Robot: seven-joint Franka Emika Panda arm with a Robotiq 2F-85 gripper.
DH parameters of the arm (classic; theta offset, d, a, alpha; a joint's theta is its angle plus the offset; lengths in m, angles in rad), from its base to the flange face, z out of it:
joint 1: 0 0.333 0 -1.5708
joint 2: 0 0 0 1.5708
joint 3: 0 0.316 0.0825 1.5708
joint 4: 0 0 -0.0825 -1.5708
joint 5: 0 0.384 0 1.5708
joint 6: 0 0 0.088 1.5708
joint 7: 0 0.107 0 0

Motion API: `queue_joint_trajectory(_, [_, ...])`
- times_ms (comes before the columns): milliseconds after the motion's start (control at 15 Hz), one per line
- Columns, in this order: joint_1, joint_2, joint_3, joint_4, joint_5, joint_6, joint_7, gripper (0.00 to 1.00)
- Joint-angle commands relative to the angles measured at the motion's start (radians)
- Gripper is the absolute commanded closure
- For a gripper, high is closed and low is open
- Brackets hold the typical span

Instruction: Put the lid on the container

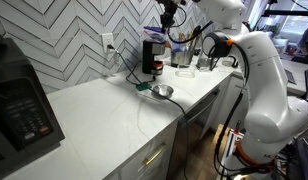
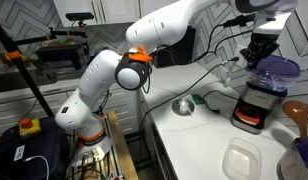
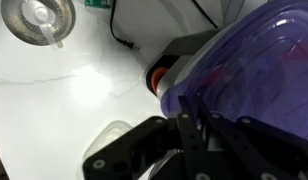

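Observation:
My gripper [image 2: 262, 57] is shut on the purple lid [image 2: 278, 69] and holds it tilted just above the dark coffee maker [image 2: 256, 104]. In the wrist view the lid [image 3: 249, 70] fills the right side, with my gripper's fingers [image 3: 190, 135] clamped on its near edge. Under it shows the coffee maker's dark top with a reddish mark [image 3: 158, 76]. In an exterior view the coffee maker [image 1: 151, 55] stands by the tiled wall with my gripper [image 1: 172, 17] up and to its right. I cannot tell whether the lid touches the coffee maker.
A small steel bowl [image 2: 183, 105] sits on the white counter, also in the wrist view [image 3: 39, 20], with a green item [image 2: 199, 99] beside it. A black microwave-like appliance [image 1: 19, 105] stands at one end. A white tray [image 2: 241, 158] and a wooden spoon [image 2: 297, 114] lie near the coffee maker.

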Motion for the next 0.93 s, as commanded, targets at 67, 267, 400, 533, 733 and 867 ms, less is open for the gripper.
queue_joint_trajectory(67, [-0.001,0.001,0.012,0.001,-0.036,0.005,0.061,0.65])
queue_joint_trajectory(267, [0.001,0.0,0.015,0.001,-0.045,-0.004,0.064,0.43])
queue_joint_trajectory(400, [-0.001,-0.004,0.02,0.006,-0.044,0.001,0.06,0.28])
queue_joint_trajectory(533, [-0.008,-0.023,0.03,0.006,-0.033,0.006,0.046,0.14])
queue_joint_trajectory(733, [-0.015,-0.102,0.047,-0.039,-0.043,-0.077,-0.084,0.0])
queue_joint_trajectory(867, [-0.017,-0.143,0.044,-0.049,-0.053,-0.173,-0.18,0.0])
